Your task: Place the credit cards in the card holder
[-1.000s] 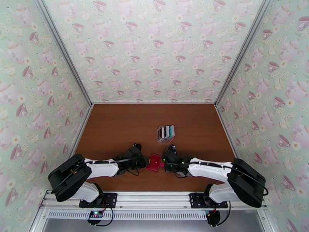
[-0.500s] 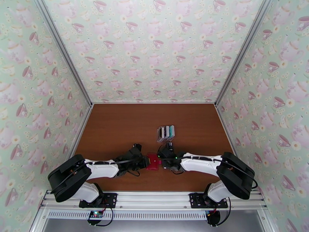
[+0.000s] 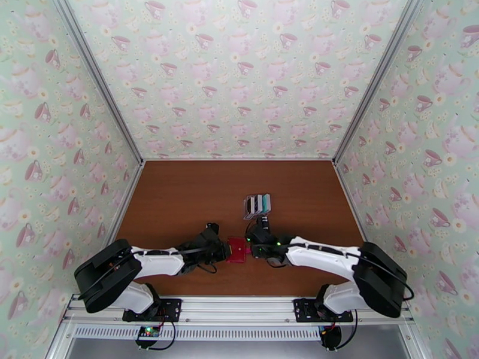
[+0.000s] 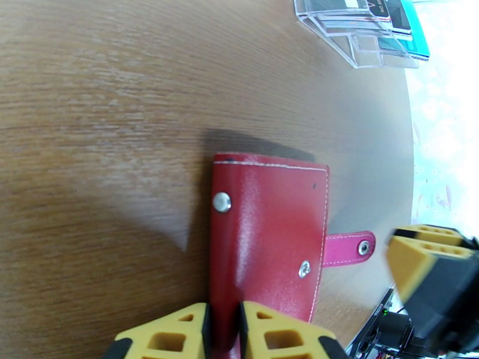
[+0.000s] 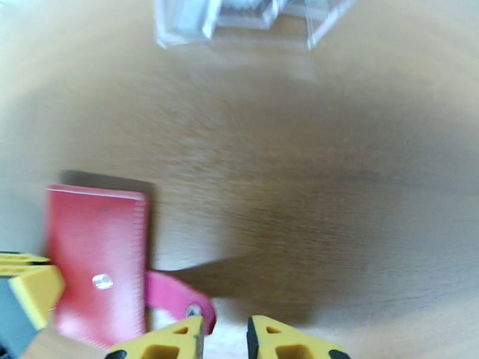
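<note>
teacup-papered walls (image 3: 239, 73), brown wooden table (image 3: 179, 192), left claw (image 4: 224, 321) pinching card holder (image 4: 269, 234)

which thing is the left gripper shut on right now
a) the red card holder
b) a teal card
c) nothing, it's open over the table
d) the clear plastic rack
a: in the left wrist view the left gripper has a yellow finger on each side of the red card holder, clamping its near edge, while the credit cards stand in the clear rack.
</note>
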